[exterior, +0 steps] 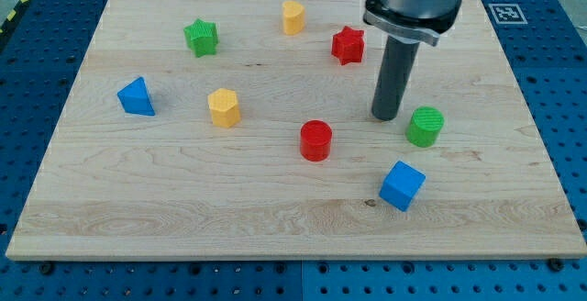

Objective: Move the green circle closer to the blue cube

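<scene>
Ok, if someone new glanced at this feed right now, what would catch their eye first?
Probably the thick dark rod coming down from the view's top right, my tip resting on the wooden board just left of the green circle. Next, the blue cube sits tilted just below that circle, nearer the view's bottom. The other coloured blocks lie scattered toward the left and top.

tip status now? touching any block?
My tip: no gripper, holds nothing; down on the wooden board, just to the view's left of the green round block, whether touching cannot be told.
</scene>
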You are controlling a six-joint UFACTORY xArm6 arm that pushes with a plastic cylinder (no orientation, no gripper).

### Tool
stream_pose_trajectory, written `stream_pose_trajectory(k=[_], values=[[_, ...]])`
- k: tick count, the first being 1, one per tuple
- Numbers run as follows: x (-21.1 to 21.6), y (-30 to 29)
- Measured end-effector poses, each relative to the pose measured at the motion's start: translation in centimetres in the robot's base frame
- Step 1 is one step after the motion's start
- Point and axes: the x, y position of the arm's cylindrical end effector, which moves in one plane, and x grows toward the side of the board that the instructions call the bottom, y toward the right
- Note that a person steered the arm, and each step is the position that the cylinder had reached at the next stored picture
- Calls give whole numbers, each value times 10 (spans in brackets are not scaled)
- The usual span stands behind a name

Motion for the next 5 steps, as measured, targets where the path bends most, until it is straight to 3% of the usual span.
stream_pose_trajectory(k=[1,3,5], values=[[-3,24],[46,30],[27,66]])
